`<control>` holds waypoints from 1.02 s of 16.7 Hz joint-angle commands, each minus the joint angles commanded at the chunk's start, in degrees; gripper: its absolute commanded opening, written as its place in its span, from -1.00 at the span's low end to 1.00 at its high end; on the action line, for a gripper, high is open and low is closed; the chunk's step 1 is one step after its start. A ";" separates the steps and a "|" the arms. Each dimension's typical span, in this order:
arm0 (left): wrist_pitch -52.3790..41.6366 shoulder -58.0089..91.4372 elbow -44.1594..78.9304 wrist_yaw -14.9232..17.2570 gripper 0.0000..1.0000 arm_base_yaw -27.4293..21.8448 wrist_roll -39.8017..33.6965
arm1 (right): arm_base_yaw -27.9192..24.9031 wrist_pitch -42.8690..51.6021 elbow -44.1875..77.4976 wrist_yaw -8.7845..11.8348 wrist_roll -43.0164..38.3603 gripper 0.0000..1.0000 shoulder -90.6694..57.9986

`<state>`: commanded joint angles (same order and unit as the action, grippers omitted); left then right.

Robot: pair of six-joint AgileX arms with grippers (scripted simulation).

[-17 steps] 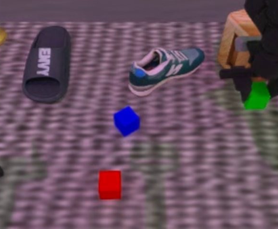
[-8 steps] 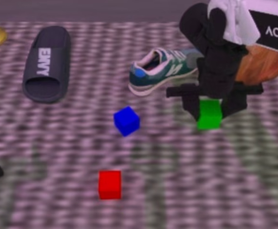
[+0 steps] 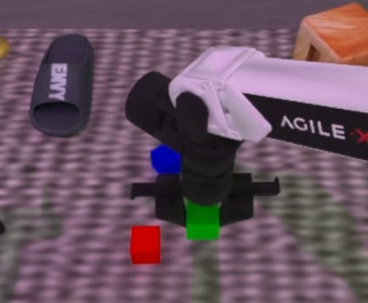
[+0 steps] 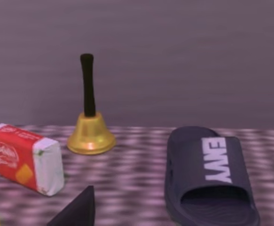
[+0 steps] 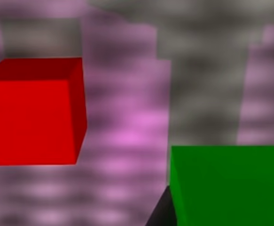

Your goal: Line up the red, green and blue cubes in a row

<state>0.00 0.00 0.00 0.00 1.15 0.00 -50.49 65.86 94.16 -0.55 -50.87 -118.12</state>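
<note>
Green cube [image 3: 202, 222] is clamped in the right claw [image 3: 202, 214], lower-center of frame; imo set it level w/ red cube [image 3: 145, 243], edges square, before letting go.

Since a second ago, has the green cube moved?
Yes. The green cube, held in the right gripper, went from the table's right edge leftward to beside the unmoved red cube.

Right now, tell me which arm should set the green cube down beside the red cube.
Right. Its tool is shut on the green cube, just right of the red cube with a gap between. The left arm sits parked at the table's left edge.
</note>
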 joint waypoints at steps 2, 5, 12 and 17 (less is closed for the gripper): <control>0.00 0.00 0.00 0.00 1.00 0.00 0.00 | -0.59 -0.09 -0.22 -0.03 -0.59 -1.00 0.32; 0.00 0.00 0.00 0.00 1.00 0.00 0.00 | -0.41 -0.09 -0.02 0.07 -0.62 -1.00 0.07; 0.00 0.00 0.00 0.00 1.00 0.00 0.00 | -0.49 -10.67 -7.13 -0.01 -0.73 -1.00 -3.05; 0.00 0.00 0.00 0.00 1.00 0.00 0.00 | -0.71 -14.14 -9.60 -0.07 -0.76 -1.00 -4.35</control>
<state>0.00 0.00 0.00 0.00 1.15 0.00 -51.20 51.72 84.56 -0.62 -51.64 -122.48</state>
